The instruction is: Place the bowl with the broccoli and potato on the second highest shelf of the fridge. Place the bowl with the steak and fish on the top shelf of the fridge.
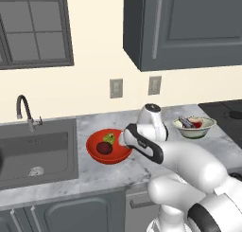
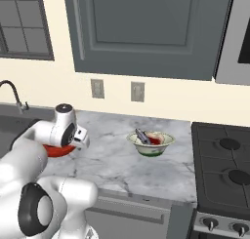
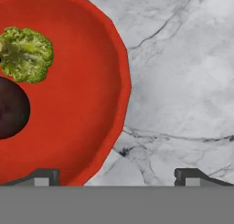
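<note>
A red bowl [image 1: 109, 159] stands on the marble counter [image 1: 118, 176] beside the sink. Inside it lie the yellow-green broccoli [image 3: 25, 54] and the dark maroon potato [image 3: 11, 109]. My gripper [image 3: 118, 175] hangs open above the bowl's right rim [image 3: 119, 113], with one fingertip [image 3: 43, 175] over the bowl's inside and the other over bare counter. Farther right sits a white-green bowl [image 2: 150, 149] holding the steak [image 2: 155, 138] and the dark grey fish [image 2: 142, 135]. My hand hides most of the red bowl [image 2: 54, 151] in the right base view. The fridge and its shelves are out of view.
A steel sink [image 1: 38, 153] with a dark faucet [image 1: 23, 110] lies left of the red bowl. A black stove [image 2: 224, 165] borders the counter on the right. Dark wall cabinets [image 2: 141, 28] hang overhead, and two outlets are on the wall.
</note>
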